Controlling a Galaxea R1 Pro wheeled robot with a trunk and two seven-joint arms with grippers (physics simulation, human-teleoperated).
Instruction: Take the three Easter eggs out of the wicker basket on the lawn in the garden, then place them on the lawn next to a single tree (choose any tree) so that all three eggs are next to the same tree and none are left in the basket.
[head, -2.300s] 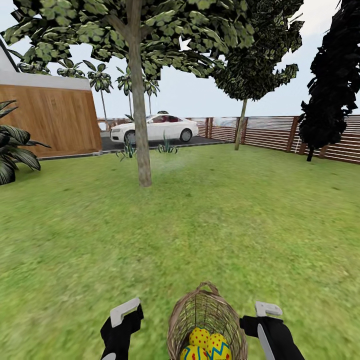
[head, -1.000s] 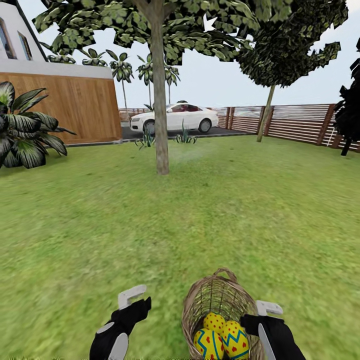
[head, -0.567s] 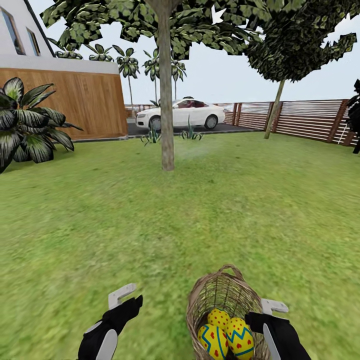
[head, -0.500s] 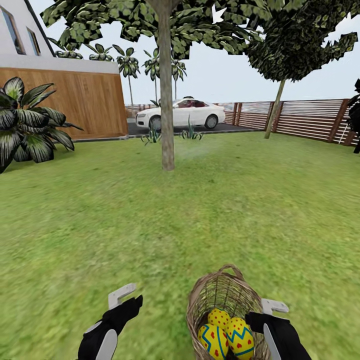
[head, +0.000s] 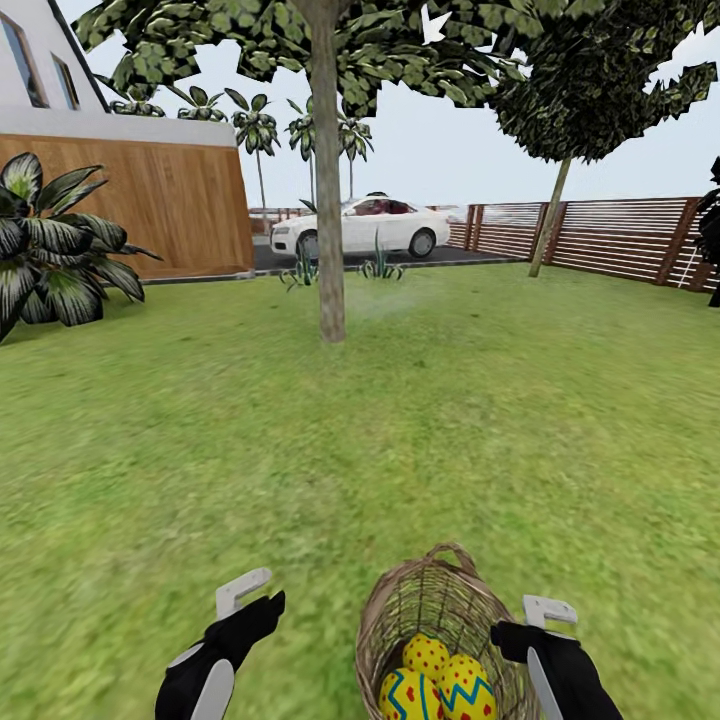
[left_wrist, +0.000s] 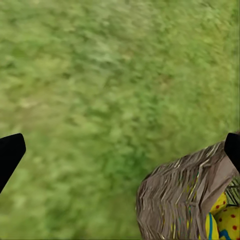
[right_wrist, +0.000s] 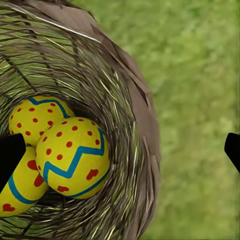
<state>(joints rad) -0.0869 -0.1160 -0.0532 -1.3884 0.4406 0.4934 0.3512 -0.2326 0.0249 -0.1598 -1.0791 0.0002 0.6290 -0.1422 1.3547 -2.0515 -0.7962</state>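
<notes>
Eggs (right_wrist: 74, 157) — glossy, zigzag-banded ovals — nestle in coarse woven wicker basket (head: 400, 610).

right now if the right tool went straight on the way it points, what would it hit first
Probably the basket rim: in the right wrist view it sits between the open fingertips, eggs to one side, grass to the other. Depth is unclear.

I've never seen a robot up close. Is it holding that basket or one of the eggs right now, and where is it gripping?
Nothing is held. The left gripper is open over grass; the right gripper is open beside the wicker basket, whose eggs lie untouched.
</notes>
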